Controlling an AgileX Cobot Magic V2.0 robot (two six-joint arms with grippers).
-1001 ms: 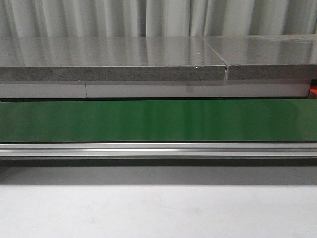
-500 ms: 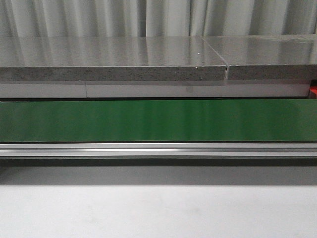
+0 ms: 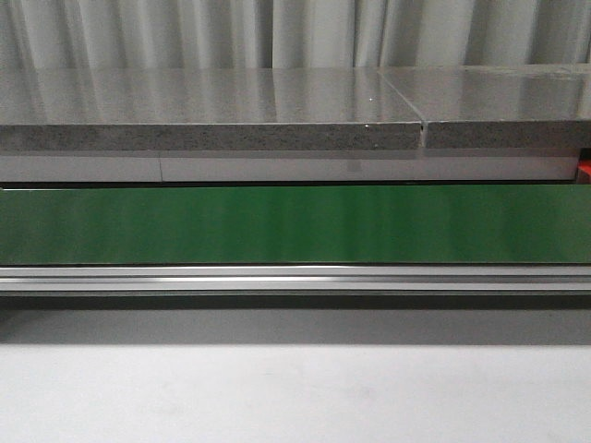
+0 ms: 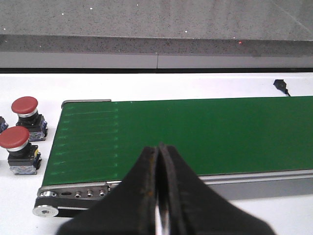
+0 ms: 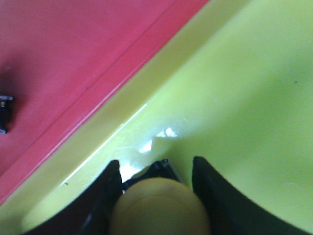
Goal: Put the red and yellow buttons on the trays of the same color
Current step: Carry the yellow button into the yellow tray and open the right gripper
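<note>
In the right wrist view a yellow button (image 5: 160, 208) with a domed cap sits between my right gripper's (image 5: 155, 165) fingers, which hug the cap on both sides. It hangs low over the floor of the yellow tray (image 5: 234, 93), near the wall it shares with the red tray (image 5: 63, 54). In the left wrist view my left gripper (image 4: 159, 148) is shut and empty over the near edge of the green belt (image 4: 195, 132). Two red buttons (image 4: 24, 105) (image 4: 14, 138) on black bases stand on the white table beside the belt's end. Neither gripper shows in the front view.
A dark part (image 5: 5, 113) lies at the edge of the red tray; I cannot tell what it is. The front view holds the green belt (image 3: 295, 224), its aluminium rail (image 3: 295, 277) and a grey stone counter (image 3: 212, 111) behind. A black cable end (image 4: 280, 84) lies beyond the belt.
</note>
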